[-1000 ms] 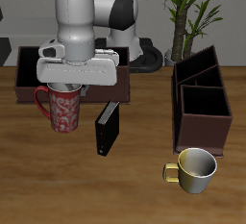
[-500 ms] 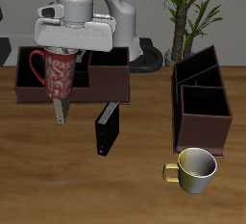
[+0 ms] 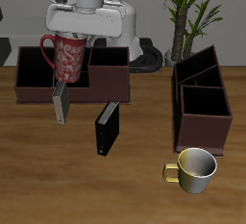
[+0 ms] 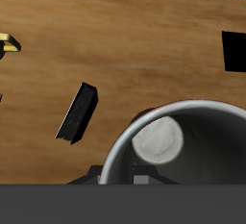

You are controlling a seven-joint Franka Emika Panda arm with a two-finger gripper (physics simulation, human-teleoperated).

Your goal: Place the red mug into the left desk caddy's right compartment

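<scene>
The red mug (image 3: 67, 62), speckled pale pink with a loop handle, hangs from my gripper (image 3: 75, 41), which is shut on its rim. It is lifted well above the table, in front of the wide brown caddy (image 3: 34, 74). The wrist view looks down into the mug's grey inside (image 4: 168, 141). The left desk caddy (image 3: 179, 98), dark reddish-brown, stands behind the mug. Its right compartment (image 3: 205, 106), the large square end section, is dark inside and holds nothing.
A thin grey slab (image 3: 60, 105) stands below the mug against the wide caddy. A black box (image 3: 107, 128) stands upright beside it and also shows in the wrist view (image 4: 77, 112). A yellow-cream mug (image 3: 195, 168) sits near the front edge. A plant (image 3: 192, 7) stands at the back.
My gripper has risen with the red mug, from just above the table to level with the wide caddy's top. The grey slab behind the mug has come into view.
</scene>
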